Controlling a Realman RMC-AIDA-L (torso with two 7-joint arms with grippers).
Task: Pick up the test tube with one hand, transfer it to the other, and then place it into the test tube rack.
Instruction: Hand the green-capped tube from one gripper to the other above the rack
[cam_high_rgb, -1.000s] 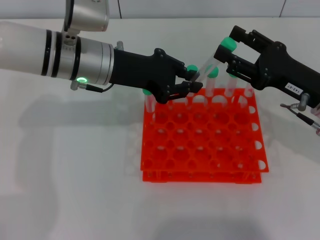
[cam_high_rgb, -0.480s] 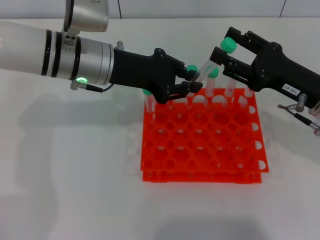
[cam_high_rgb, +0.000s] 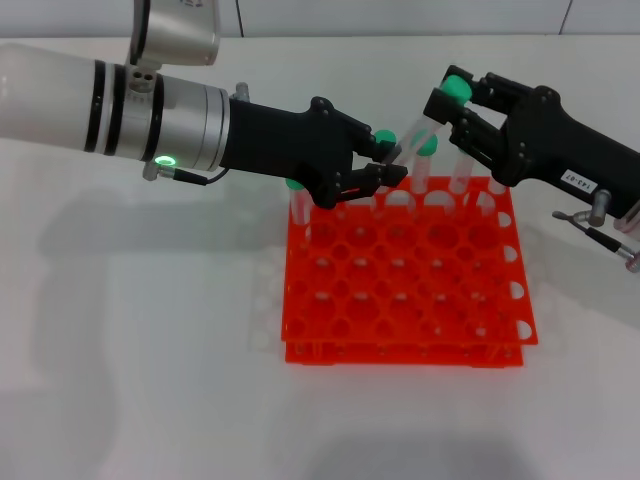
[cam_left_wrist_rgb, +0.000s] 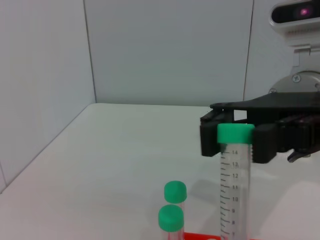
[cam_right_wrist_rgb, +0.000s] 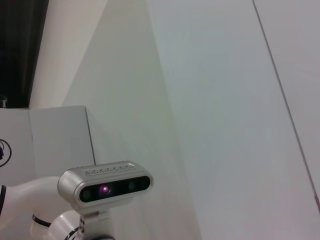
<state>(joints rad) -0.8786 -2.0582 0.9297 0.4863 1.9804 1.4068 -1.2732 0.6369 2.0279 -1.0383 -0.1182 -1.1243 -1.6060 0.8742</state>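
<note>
The test tube (cam_high_rgb: 412, 128), clear with a green cap (cam_high_rgb: 457, 88), hangs tilted above the back edge of the orange-red rack (cam_high_rgb: 400, 300). My left gripper (cam_high_rgb: 390, 164), plain black, is shut on the tube's lower end. My right gripper (cam_high_rgb: 452, 103), black with a white label, has its fingers closed on both sides of the cap. The left wrist view shows the tube (cam_left_wrist_rgb: 234, 190) upright, with the right gripper's pads (cam_left_wrist_rgb: 210, 141) pressed against its cap. The right wrist view shows neither the tube nor the rack.
Several other green-capped tubes (cam_high_rgb: 427, 147) stand in the rack's back row; two of them show in the left wrist view (cam_left_wrist_rgb: 175, 191). The white table (cam_high_rgb: 140, 330) spreads around the rack. A thin cable (cam_high_rgb: 598, 236) hangs off the right wrist.
My right gripper has shifted slightly left and down, and its fingers have closed in on the tube's cap. My left gripper and the tube have stayed in place.
</note>
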